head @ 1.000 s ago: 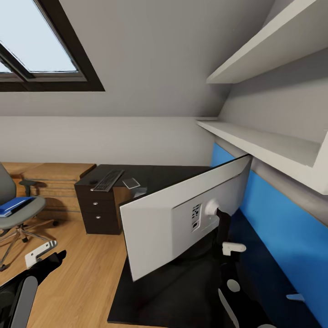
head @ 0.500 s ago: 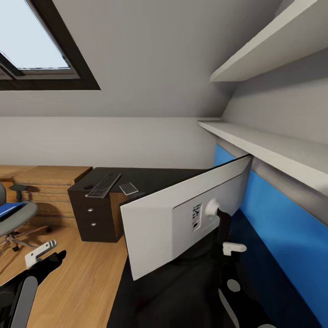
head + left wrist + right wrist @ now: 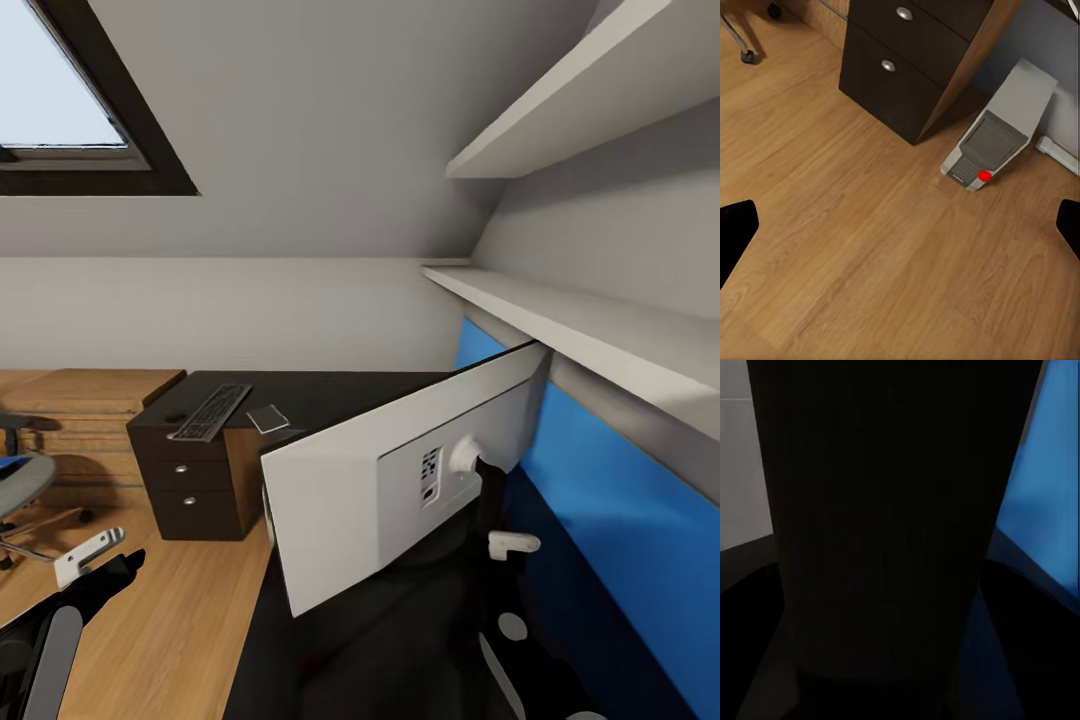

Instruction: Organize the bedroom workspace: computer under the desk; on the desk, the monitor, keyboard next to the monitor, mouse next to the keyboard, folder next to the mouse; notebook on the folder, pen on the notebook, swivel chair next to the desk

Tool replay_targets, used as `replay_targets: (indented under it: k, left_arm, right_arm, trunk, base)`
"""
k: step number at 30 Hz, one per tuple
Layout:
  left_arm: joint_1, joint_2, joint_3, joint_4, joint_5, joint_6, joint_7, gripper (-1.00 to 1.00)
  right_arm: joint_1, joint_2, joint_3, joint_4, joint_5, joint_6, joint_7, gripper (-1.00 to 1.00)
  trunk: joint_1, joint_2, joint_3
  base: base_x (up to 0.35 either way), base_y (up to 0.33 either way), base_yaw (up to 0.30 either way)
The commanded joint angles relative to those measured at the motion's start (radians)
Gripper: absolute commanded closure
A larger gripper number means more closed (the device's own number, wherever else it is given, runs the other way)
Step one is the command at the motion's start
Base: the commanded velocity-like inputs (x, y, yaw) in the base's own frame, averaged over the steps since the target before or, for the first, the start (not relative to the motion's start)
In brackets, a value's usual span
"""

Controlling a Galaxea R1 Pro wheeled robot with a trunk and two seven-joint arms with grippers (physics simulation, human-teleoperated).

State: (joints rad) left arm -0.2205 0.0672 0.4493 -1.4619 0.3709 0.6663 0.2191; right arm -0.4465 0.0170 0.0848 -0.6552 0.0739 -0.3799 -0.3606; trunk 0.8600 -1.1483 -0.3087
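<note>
skylight (image 3: pixel 60 110) upper wall | two white shelves (image 3: pixel 590 310) | blue panel (image 3: pixel 610 500) beneath | wooden cabinets (image 3: pixel 85 400)
</note>
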Motion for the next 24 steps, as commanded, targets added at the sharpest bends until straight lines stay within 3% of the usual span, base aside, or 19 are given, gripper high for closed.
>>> replay_targets:
  k: [1,14,24]
  left_arm:
    - [0.0,0.0,0.0,-0.002,0.011,0.004,0.008,-1.0]
    - [0.0,0.0,0.0,-0.002,0.011,0.004,0.008,-1.0]
    - [0.0,0.0,0.0,-0.002,0.012,0.004,0.008,-1.0]
  right_arm:
    - [-0.001,-0.002,0.005,0.009,-0.014,-0.005,-0.012,1.0]
    - [-0.001,-0.002,0.004,0.009,-0.014,-0.005,-0.012,1.0]
    - [-0.001,-0.002,0.004,0.009,-0.014,-0.005,-0.012,1.0]
  trunk:
    - [0.0,-0.001,-0.001]
    - [0.0,-0.001,-0.001]
    - [0.0,-0.001,-0.001]
  base:
    - [0.0,0.0,-0.15]
    - [0.001,0.0,-0.022]
    - [0.144,0.0,0.0]
